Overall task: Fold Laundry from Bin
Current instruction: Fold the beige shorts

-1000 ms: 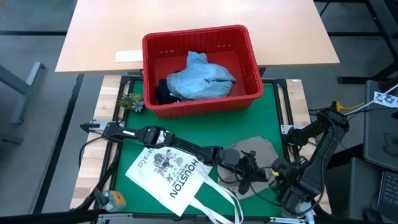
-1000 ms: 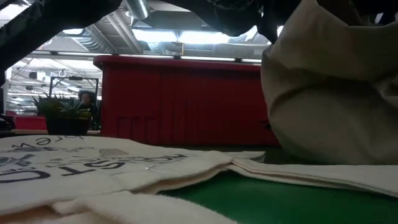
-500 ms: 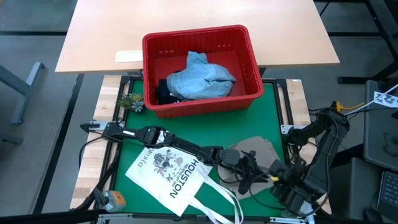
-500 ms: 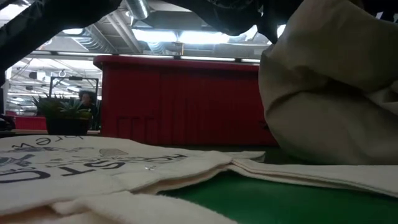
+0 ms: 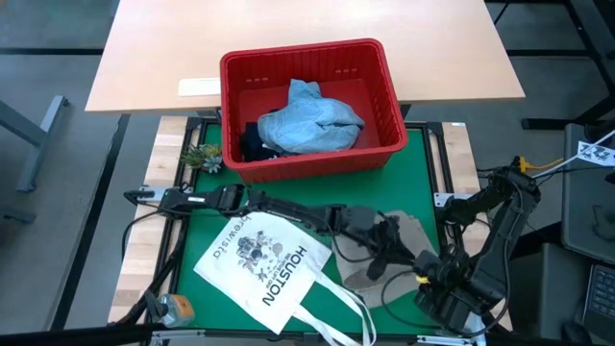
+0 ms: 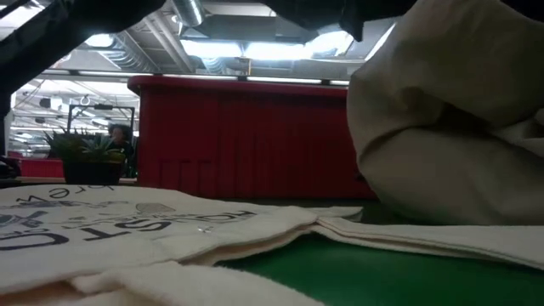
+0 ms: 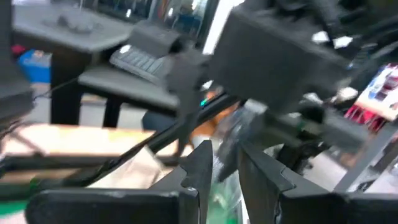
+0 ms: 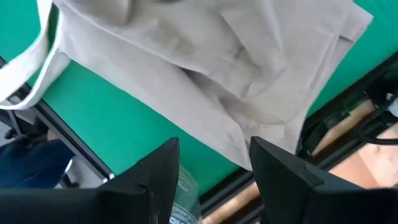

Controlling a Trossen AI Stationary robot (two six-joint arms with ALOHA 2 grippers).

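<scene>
beige cloth (image 5: 389,252) under the left tool (image 5: 396,252), grip unclear; open right tool (image 5: 434,286) beside it

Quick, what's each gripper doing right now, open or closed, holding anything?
Left gripper: over the beige cloth; grip cannot be told.
Right gripper: open, holding nothing.
</scene>
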